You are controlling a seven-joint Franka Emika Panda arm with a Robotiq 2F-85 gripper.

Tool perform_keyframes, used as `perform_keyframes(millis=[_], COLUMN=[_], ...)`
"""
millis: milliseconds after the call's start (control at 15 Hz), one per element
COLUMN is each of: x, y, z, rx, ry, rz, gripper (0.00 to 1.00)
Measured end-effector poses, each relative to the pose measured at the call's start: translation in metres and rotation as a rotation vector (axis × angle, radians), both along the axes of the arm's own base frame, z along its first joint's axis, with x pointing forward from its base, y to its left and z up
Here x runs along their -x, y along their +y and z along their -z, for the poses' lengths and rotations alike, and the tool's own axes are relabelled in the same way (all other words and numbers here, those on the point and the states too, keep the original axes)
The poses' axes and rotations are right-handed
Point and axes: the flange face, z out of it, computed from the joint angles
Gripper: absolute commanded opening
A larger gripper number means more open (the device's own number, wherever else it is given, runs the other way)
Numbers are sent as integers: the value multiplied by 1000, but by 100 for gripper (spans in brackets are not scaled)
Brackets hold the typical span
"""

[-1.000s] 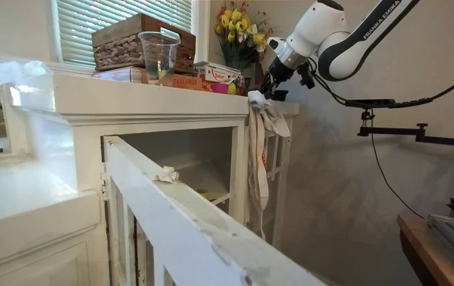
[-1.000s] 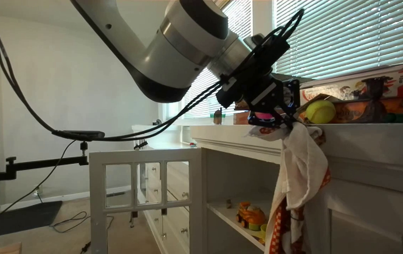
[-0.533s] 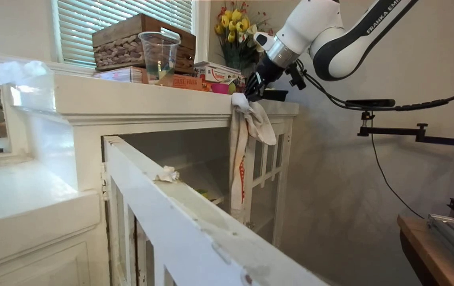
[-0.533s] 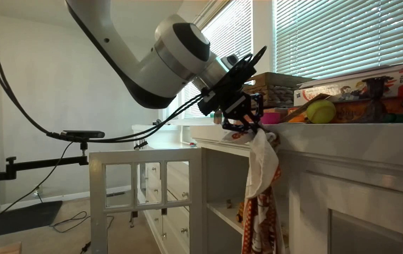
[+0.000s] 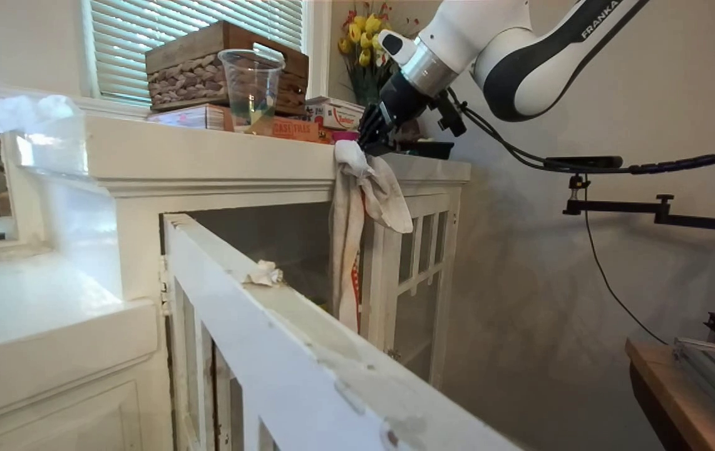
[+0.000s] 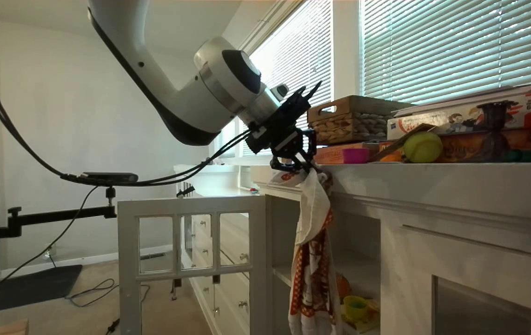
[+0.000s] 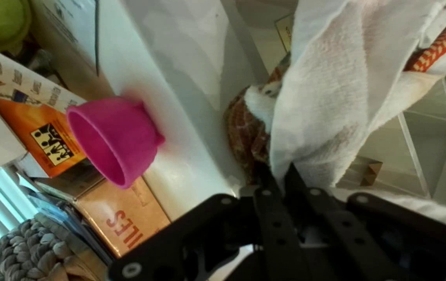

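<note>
My gripper [image 5: 368,145] is shut on a white towel [image 5: 348,207] with an orange-red pattern. It grips the towel near its upper end, at the front edge of the white cabinet top [image 5: 220,153]. The towel hangs down in front of the open cabinet in both exterior views; the gripper [image 6: 307,168] and the towel [image 6: 313,218] show there too. In the wrist view the fingertips [image 7: 277,175] pinch the cloth [image 7: 324,101], with a narrow strip of it between them. A pink cup [image 7: 117,136] stands on the cabinet top beside the gripper.
An open cabinet door [image 5: 307,332] juts out in front. On the cabinet top are a woven basket [image 6: 340,123], a clear plastic cup [image 5: 250,94], boxes [image 6: 470,114], a tennis ball [image 6: 422,147] and a flower vase [image 5: 367,84]. A yellow cup [image 6: 356,307] sits on the cabinet shelf.
The gripper and the hanging towel have moved left along the cabinet edge in both exterior views. The towel now hangs across the cabinet opening, and the yellow cup on the shelf shows more.
</note>
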Motion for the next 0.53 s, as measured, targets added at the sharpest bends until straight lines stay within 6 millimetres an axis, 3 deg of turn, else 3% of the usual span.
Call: perform_keyframes(millis=[533], x=[-1], y=[8], z=[-1], rx=[-2], ry=[-5], rz=[-17], gripper=[3])
